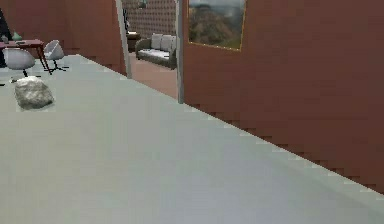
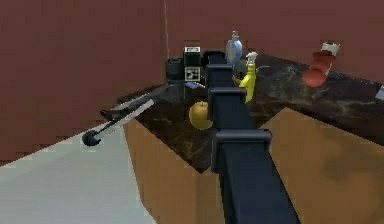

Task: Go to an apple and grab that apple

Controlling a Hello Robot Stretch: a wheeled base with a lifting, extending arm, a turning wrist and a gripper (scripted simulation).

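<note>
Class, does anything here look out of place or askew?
A long dark utensil juts past the counter corner, its round end hanging over the floor. A grey lump lies on bare floor ahead.

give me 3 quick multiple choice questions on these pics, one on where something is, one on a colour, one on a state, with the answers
1. Where is the round yellow fruit?
A in a sink
B on the dark counter, just left of the arm
C on a wall shelf

2. What colour is the bottle just right of the arm?
A yellow
B green
C black

3. How is the doorway in the forward view?
A shut by a door
B boarded up
C open, with a sofa seen through it

Answers:
1 B: it sits near the countertop's edge beside the arm.
2 A: its body is yellow.
3 C: the sofa shows beyond the frame.
</note>
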